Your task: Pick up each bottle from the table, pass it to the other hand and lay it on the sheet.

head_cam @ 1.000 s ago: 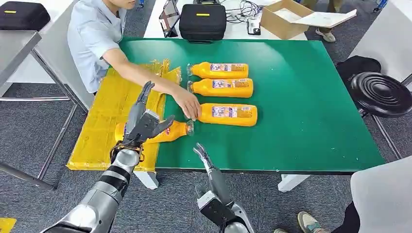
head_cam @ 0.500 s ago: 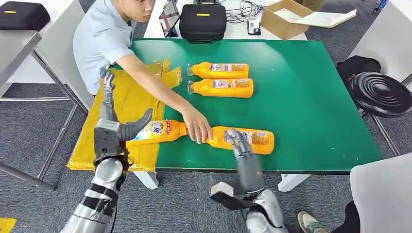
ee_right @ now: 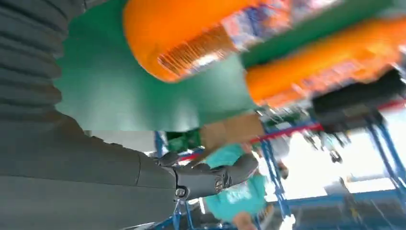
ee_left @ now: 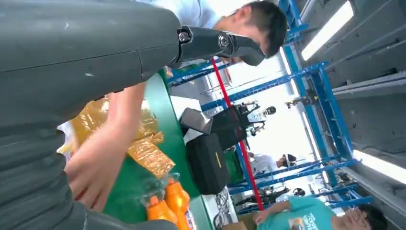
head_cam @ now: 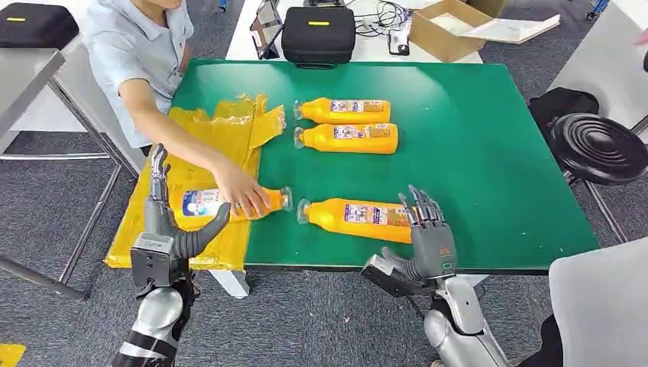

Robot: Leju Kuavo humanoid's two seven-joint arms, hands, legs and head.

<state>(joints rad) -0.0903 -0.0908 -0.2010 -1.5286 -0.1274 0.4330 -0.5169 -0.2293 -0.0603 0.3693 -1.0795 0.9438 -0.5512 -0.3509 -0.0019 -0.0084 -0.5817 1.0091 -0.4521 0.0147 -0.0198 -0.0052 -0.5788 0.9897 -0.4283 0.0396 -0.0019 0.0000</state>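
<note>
A smooth green tabletop (head_cam: pixel 474 145) fills the middle of the head view, ringed by grey carpet, with a black zip case (head_cam: pixel 319 33) and an open cardboard box (head_cam: pixel 447 27) on a white table at the top edge and a round black ribbed stool (head_cam: pixel 601 147) at the right. A crinkled yellow plastic sheet (head_cam: pixel 179 164) drapes over the table's left edge. Two orange juice bottles (head_cam: pixel 345 111) (head_cam: pixel 348 138) with clear caps and printed labels lie side by side in the upper centre. A third bottle (head_cam: pixel 363 218) lies flat near the lower edge, cap pointing left. A fourth bottle (head_cam: pixel 229 204) rests half on the sheet, under a person's hand (head_cam: pixel 243 195) reaching in from the upper left.

The right hand (head_cam: pixel 428 233) stands upright at the lower centre right, its fingers spread apart and rising just beside the base of the third bottle, not closed on it. The left hand (head_cam: pixel 164 222) stands at the lower left over the sheet's near edge, fingers extended upward, thumb angled toward the fourth bottle, holding nothing.
</note>
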